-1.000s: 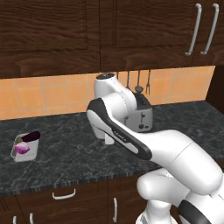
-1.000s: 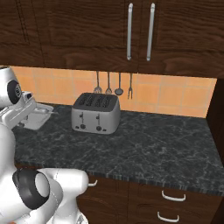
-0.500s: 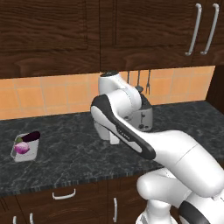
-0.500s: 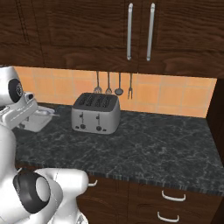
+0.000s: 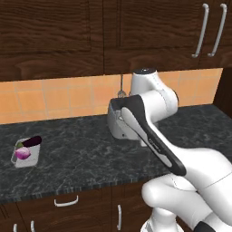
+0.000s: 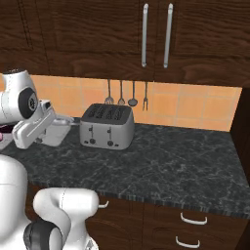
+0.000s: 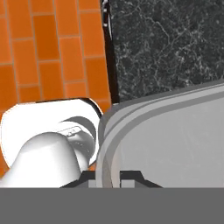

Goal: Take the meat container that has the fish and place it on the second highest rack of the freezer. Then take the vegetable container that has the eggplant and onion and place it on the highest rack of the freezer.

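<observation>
Dark, speckled stone makes up the surface (image 5: pixel 86 158), which runs below an orange tiled wall (image 5: pixel 59 97) and dark wooden cabinets (image 5: pixel 50 31). Near its left end, seen from the left base camera, sits a small clear container (image 5: pixel 26 153) with a dark purple eggplant (image 5: pixel 32 141) lying along its back edge and a reddish-purple onion (image 5: pixel 22 153) just in front of it. It stands well apart from the arm.

The white arm (image 5: pixel 154 136) folds across the middle of that picture, and its hand reaches toward the wall. From the right base camera, the hand holds a pale grey container (image 6: pixel 57 131) out over the surface, just to the left of a silver toaster (image 6: pixel 107 126). Whether that container touches the stone I cannot tell. Four utensils (image 6: pixel 126 95) hang on the tiles behind the toaster.

In the hand camera, the tool (image 7: pixel 110 180) has its jaws drawn together on the rim of the grey container (image 7: pixel 175 144), one dark tip on each side of the thin wall. The tray's pale inner floor spreads to the right of the rim; what lies inside it is out of sight. Beyond the rim I see orange tile and black stone.

Long metal handles (image 6: pixel 156 34) run down the upper cabinet doors above the toaster, and drawer pulls (image 6: pixel 194 219) show below the surface's edge.
</observation>
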You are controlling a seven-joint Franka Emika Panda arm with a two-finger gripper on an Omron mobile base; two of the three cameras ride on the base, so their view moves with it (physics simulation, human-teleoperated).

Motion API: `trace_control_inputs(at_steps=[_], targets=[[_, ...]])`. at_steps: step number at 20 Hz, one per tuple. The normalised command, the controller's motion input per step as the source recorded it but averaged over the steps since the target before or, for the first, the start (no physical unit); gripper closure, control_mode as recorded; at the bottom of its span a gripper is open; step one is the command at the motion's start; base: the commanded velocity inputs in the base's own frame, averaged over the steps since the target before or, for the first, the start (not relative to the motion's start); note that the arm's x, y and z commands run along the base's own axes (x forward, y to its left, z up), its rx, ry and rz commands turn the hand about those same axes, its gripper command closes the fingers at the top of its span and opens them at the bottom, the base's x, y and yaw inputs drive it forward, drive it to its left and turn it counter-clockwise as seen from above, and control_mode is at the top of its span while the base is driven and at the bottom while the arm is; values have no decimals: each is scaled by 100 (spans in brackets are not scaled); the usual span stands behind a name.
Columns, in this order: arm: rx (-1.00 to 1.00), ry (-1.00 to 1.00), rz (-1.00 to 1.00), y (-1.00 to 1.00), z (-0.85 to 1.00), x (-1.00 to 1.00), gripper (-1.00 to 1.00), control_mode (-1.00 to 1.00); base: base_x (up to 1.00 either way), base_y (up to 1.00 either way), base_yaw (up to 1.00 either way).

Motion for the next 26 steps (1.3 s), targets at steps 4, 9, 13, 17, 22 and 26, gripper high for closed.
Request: trace_control_inputs(at_steps=[4, 9, 13, 17, 22, 26], targets=[[1, 0, 0, -52, 22, -1, 100, -100, 0, 0, 0], [0, 0, 0, 0, 0, 0, 100, 100, -44, 7, 0], [0, 0, 0, 0, 0, 0, 100, 100, -98, 31, -4], [0, 0, 0, 0, 0, 0, 100, 100, -66, 65, -36], [0, 0, 0, 0, 0, 0, 100, 100, -58, 69, -64], [0, 0, 0, 0, 0, 0, 100, 100, -46, 31, -78]])
